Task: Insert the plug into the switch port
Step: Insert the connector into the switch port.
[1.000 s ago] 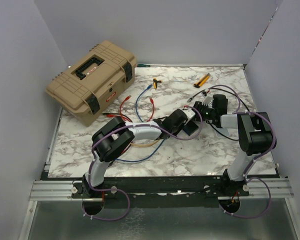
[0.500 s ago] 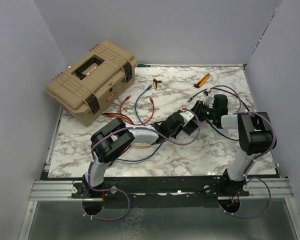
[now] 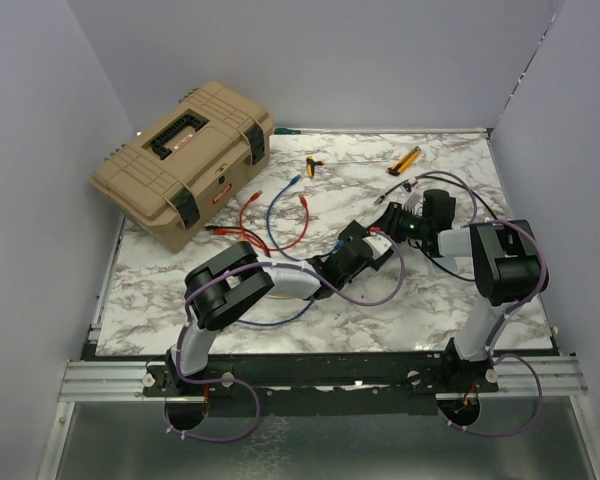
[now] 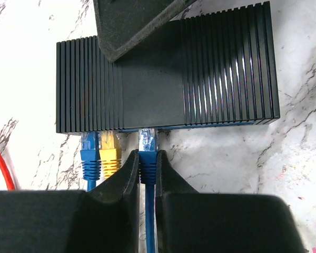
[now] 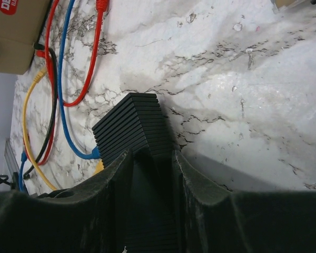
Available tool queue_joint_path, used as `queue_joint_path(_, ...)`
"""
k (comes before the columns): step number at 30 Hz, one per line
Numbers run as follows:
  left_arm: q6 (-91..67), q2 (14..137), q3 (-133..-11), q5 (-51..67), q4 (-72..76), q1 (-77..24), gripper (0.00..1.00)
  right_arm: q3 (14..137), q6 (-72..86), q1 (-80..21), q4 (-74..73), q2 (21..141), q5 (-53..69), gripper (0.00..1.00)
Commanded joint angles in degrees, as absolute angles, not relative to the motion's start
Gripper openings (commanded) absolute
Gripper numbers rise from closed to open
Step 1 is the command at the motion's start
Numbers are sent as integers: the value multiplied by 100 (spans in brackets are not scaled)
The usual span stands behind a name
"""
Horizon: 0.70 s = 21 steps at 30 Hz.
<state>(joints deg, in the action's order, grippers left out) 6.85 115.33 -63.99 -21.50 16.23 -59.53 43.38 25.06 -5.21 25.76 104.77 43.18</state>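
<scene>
left gripper (image 4: pixel 148 158) pinches the cable (image 4: pixel 149 211) behind the plug (image 4: pixel 147 140), right gripper (image 5: pixel 151 155) clamps the switch (image 4: pixel 221 68): push straight to 12 o'clock into the port (image 4: pixel 147 128), no twist.

The blue plug (image 4: pixel 147 142) sits pinched in our left gripper (image 4: pixel 147 162), clear tip at a port (image 4: pixel 147 129) on the black box (image 4: pixel 210 68) ahead.

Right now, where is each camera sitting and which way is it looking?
Top: above and behind the arms, looking down at the table; both arms show, bases at the bottom.
Left wrist: on the left arm, looking along the left tool at the plug and the switch; its fingers show.
Right wrist: on the right arm, looking past the right tool gripping the switch; its fingers show.
Shared: both wrist views see the switch.
</scene>
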Motion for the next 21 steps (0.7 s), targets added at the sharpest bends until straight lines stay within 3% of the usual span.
queue_joint_path(1, 653, 11595, -6461, -2603, 2272, -5942, 0, 4241, 2752, -1046, 1922, 10737, 5457, 38)
queue_joint_path(21, -279, 11427, -6693, -2861, 3006, -5617, 0, 4666, 2227, -1658, 1162, 10911, 5753, 38)
